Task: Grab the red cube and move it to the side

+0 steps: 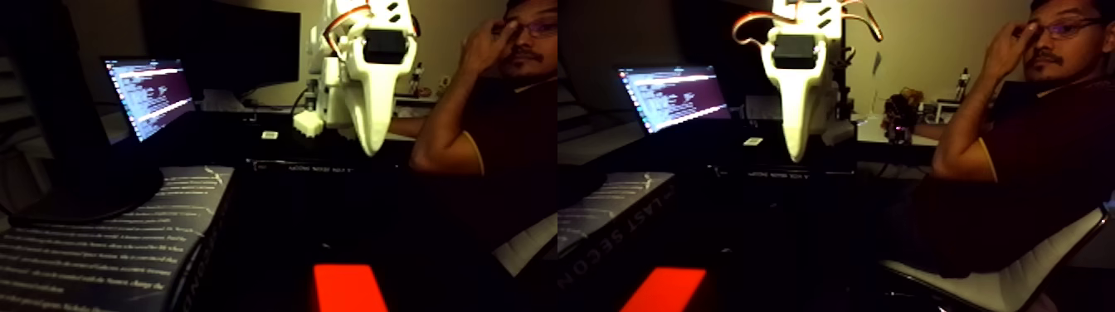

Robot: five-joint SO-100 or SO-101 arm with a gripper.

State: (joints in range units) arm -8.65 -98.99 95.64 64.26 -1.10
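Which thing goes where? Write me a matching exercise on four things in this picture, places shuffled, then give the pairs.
Places as seen in the left half of the fixed view.

Things:
1. red cube
2. white hand
3. laptop screen
4. book

Places:
A. glowing at the back left
B. at the bottom edge, nearest the camera
C. hanging point-down at top centre, above the dark table
D. lying flat at lower left, printed cover up

Pairs: 1-B, 2-C, 3-A, 4-D
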